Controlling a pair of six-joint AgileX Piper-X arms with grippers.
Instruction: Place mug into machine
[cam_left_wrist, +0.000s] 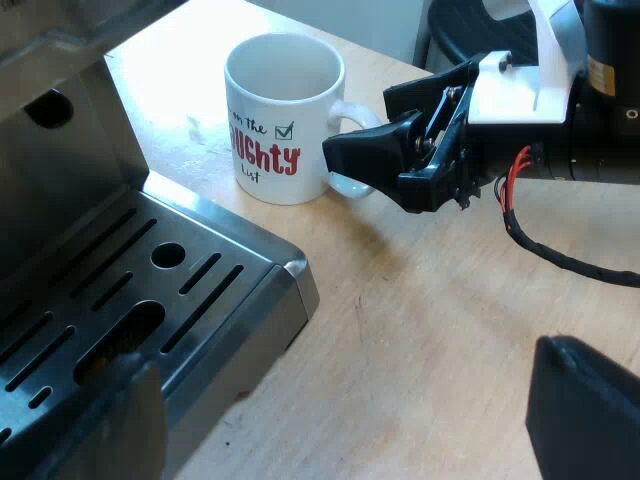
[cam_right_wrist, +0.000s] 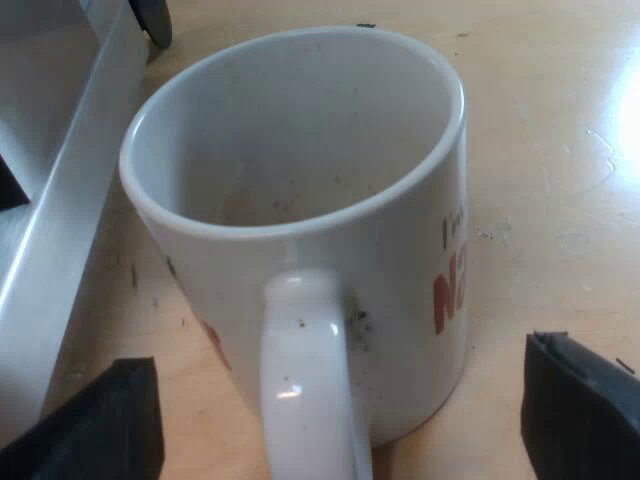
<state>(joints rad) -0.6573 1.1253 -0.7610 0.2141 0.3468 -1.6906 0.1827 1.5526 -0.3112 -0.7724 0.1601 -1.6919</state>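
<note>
A: Where is the mug (cam_left_wrist: 285, 120)?
B: Upright on the desk (cam_left_wrist: 430, 330), just beside the machine's drip tray (cam_left_wrist: 130, 290).
A: The jaws?
B: Right jaws stand wide either side of its handle (cam_right_wrist: 305, 380), not touching. Left jaws are wide too, holding nothing.

Bright light. Strong white glare on table (cam_left_wrist: 180, 60) past mug (cam_left_wrist: 285, 120). Dark shadow under machine (cam_left_wrist: 110, 290). Mug inside softly shaded.
</note>
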